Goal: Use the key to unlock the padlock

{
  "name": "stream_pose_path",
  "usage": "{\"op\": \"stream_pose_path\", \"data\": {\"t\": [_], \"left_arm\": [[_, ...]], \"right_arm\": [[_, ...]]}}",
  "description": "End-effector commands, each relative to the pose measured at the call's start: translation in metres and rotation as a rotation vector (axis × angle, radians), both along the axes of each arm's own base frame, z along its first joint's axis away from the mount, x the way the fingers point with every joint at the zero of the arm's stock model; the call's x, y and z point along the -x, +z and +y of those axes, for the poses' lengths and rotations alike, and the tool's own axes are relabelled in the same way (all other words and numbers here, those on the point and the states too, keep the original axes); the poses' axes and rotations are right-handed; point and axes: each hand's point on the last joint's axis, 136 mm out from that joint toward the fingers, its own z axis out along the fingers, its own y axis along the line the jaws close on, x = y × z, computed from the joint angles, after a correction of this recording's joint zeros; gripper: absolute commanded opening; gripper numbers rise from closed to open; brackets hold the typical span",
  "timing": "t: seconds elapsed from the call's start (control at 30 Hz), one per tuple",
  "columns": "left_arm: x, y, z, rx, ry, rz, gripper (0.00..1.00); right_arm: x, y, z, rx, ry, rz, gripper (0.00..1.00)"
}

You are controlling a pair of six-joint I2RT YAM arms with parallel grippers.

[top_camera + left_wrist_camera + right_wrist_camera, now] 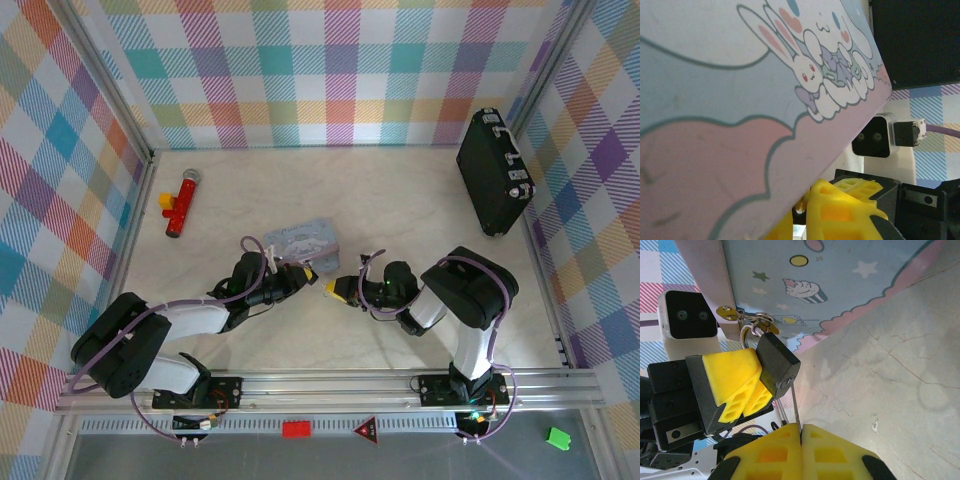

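Observation:
In the right wrist view the small black padlock [774,361] hangs by its silvery shackle [751,333] from the latch of the pale blue cartoon tin [840,280]. The yellow fingers [731,378] of my left gripper [307,272] are clamped on the padlock's body. The thin silvery key [795,405] stands with its tip in the keyhole on the padlock's bottom face. My right gripper [801,432] is shut on the key's other end. From above, the two grippers meet tip to tip just in front of the tin [305,238], the right gripper [336,290] lying slightly nearer.
A red-and-yellow toy [180,205] lies at the back left. A big black case [493,185] leans on the right wall. Checked walls close in three sides. The tin's lid [740,100] is very close to the left wrist camera.

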Motion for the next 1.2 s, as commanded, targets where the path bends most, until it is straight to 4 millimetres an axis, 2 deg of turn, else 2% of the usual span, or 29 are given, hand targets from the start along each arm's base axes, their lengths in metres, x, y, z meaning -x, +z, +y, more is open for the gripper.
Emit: {"op": "stream_pose_path", "data": {"t": [0.0,0.4,1.17], "left_arm": [[-0.005,0.030,-0.007,0.093,-0.017,-0.076,0.00],[-0.005,0.036,-0.009,0.119,-0.029,-0.071,0.00],[0.001,0.049,-0.015,0.205,-0.054,-0.070,0.00]], "right_arm": [[-0.002,0.026,0.005,-0.065,0.023,-0.066,0.00],[0.001,0.038,0.005,-0.084,0.035,-0.102,0.00],[-0.008,0.046,0.004,-0.098,0.014,-0.120,0.00]]}}
